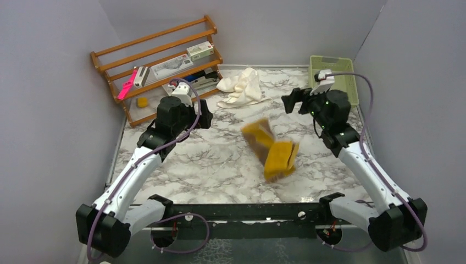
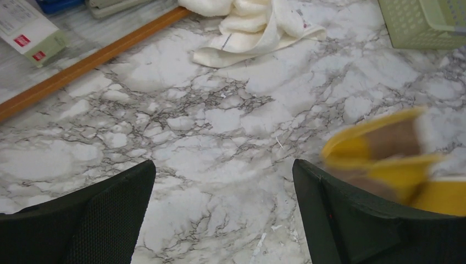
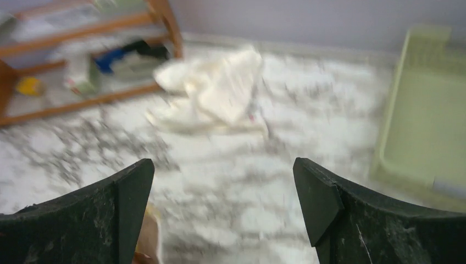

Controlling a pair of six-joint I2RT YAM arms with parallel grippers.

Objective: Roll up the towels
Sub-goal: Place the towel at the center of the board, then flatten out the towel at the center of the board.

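Base rail (image 1: pixel 242 211), marbled tabletop (image 1: pixel 209 162), grey walls (image 1: pixel 258 27)

Nothing written can be read in any view. From the left wrist, a pale box (image 2: pixel 27 30) on the wooden rack (image 2: pixel 93 58) at the table's (image 2: pixel 220 137) far left corner carries two small red labels (image 2: pixel 22 40) with white print and lines of dark type, all too small to make out. A small tag (image 2: pixel 225 41) on the cream towel (image 2: pixel 247 27) near the far edge shows only faint marks. From above, a green-and-white box (image 1: pixel 200 51) on the rack's top rail bears blurred print.
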